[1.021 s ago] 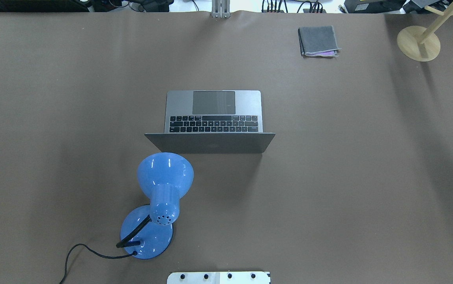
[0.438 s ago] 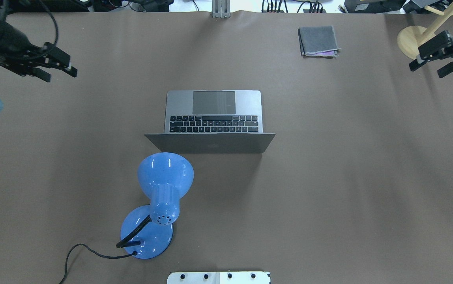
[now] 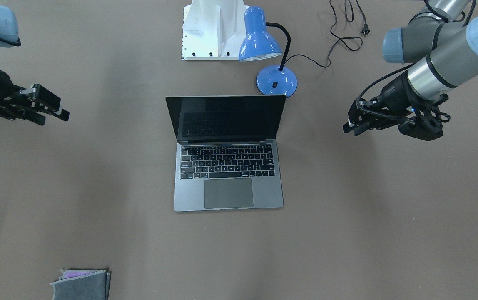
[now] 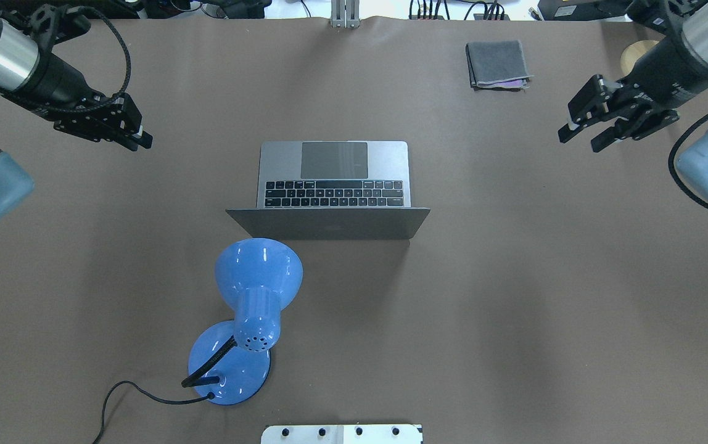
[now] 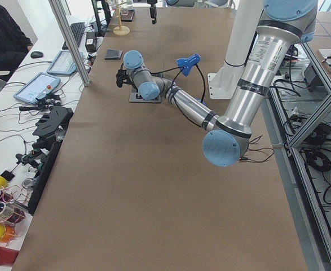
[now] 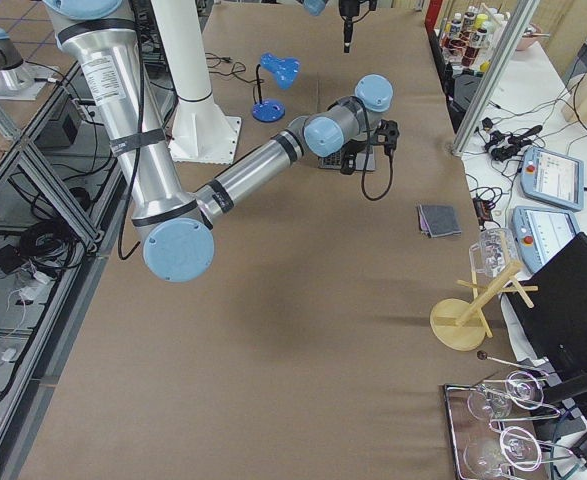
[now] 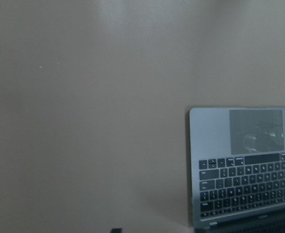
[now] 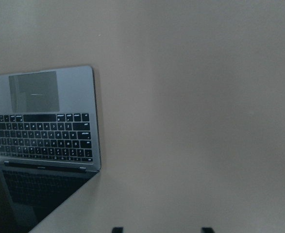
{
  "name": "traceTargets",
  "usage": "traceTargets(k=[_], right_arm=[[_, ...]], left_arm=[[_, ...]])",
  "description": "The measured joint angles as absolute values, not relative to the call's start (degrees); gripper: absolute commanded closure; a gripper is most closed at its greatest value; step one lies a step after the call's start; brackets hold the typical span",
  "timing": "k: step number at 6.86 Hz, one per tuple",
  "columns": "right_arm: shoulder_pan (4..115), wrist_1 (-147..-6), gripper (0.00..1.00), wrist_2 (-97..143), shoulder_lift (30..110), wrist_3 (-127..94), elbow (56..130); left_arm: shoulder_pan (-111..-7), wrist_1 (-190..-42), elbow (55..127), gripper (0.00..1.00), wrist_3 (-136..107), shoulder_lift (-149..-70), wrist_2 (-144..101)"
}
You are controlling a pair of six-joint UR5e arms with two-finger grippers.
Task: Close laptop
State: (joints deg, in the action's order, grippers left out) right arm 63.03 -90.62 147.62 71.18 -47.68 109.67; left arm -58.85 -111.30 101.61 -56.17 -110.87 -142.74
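Note:
The space-grey laptop point(image 4: 335, 163) stands open in the middle of the brown table, with its lid upright and its dark screen point(image 3: 227, 118) facing away from the robot. It also shows in the left wrist view point(image 7: 244, 170) and the right wrist view point(image 8: 45, 121). My left gripper point(image 4: 137, 139) hovers to the left of the laptop, open and empty, well apart from it. In the front-facing view it point(image 3: 350, 127) is on the right. My right gripper point(image 4: 581, 139) hovers far to the right of the laptop, open and empty. In the front-facing view it point(image 3: 58, 114) is on the left.
A blue desk lamp point(image 4: 256, 290) stands just behind the laptop's lid on the robot's side, its cord point(image 4: 126, 394) trailing left. A folded grey cloth point(image 4: 497, 64) lies at the far right. A wooden stand point(image 4: 641, 58) is in the far right corner.
Both arms have come into the overhead view from the sides and moved inward toward the laptop. The laptop and lamp have not moved.

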Motion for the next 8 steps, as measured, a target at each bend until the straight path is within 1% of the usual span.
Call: traceTargets(k=[2,4,8], right_arm=[[57.6,-90.6,1.0,147.7,70.4,-51.7,112.8],[53.4,-90.6,1.0,147.5,68.5,-56.2,114.4],[45.3,-90.6,1.0,143.8,66.3,-61.0,117.1]], left_arm=[[-56.0,-111.2,104.4,1.0,-59.1,-111.0,-145.9],[-51.8,-111.3,106.3,1.0,-65.4,-112.0,-146.7],[-45.2,-111.4,107.8,1.0,-71.6,-113.2,-146.6]])
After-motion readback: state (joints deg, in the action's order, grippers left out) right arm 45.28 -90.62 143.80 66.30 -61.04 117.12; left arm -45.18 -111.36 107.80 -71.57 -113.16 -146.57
